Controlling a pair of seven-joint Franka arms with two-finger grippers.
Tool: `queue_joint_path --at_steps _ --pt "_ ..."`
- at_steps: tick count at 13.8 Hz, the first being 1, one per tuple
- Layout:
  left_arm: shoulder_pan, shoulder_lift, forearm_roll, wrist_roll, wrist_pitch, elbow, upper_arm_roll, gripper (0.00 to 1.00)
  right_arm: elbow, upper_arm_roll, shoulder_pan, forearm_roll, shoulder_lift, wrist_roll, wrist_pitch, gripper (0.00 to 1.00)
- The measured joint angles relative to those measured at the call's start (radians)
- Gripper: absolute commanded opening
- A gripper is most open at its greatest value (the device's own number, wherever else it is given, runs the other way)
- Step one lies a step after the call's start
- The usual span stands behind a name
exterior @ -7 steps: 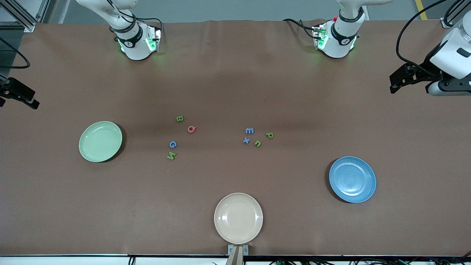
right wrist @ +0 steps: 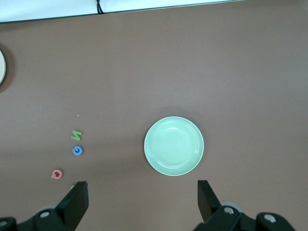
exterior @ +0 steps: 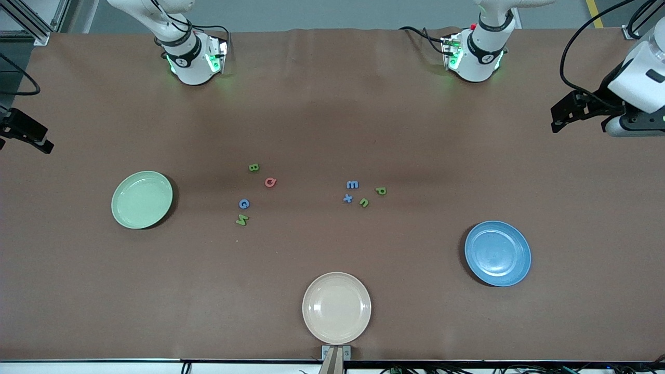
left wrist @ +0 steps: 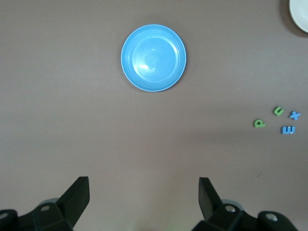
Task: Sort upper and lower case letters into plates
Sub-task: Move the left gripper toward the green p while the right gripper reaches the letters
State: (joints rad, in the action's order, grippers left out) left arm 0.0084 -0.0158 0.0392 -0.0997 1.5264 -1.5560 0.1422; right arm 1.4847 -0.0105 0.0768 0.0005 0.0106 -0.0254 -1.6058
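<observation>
I see both plates bare — mint green plate [exterior: 142,200], blue plate [exterior: 497,253]. Left gripper [left wrist: 143,197] & right gripper [right wrist: 143,201] both up w/ fingers spread, holding nothing.

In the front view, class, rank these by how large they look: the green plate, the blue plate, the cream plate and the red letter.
1. cream plate, nearest the camera, so only apparently largest
2. blue plate
3. green plate, close to the blue one
4. red letter, by far the smallest

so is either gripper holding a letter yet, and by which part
Nothing is held: the left gripper and right gripper are both open and empty, up over bare table.
</observation>
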Motion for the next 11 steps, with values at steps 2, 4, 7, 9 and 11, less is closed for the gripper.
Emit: queue_joint_path --at_steps 2,4,7,9,11 --pt "-0.011 0.053 0.004 0.002 0.004 0.000 0.004 1.00 -0.001 0.000 0.000 0.000 0.000 0.000 0.000 1.00" --pt "-0.043 0.127 0.003 -0.024 0.032 0.000 0.016 1.00 -0.001 0.000 0.000 0.000 0.000 0.000 0.002 1.00" --pt "-0.116 0.235 0.003 -0.174 0.113 -0.001 0.025 1.00 0.000 -0.008 -0.007 0.003 0.020 0.000 0.006 1.00" --pt "-0.173 0.286 0.003 -0.271 0.175 -0.011 0.027 1.00 0.001 -0.013 -0.036 0.004 0.056 0.004 0.003 1.00" --pt "-0.228 0.318 0.003 -0.390 0.253 -0.048 0.028 1.00 0.007 -0.017 -0.113 0.001 0.115 0.003 -0.001 1.00"
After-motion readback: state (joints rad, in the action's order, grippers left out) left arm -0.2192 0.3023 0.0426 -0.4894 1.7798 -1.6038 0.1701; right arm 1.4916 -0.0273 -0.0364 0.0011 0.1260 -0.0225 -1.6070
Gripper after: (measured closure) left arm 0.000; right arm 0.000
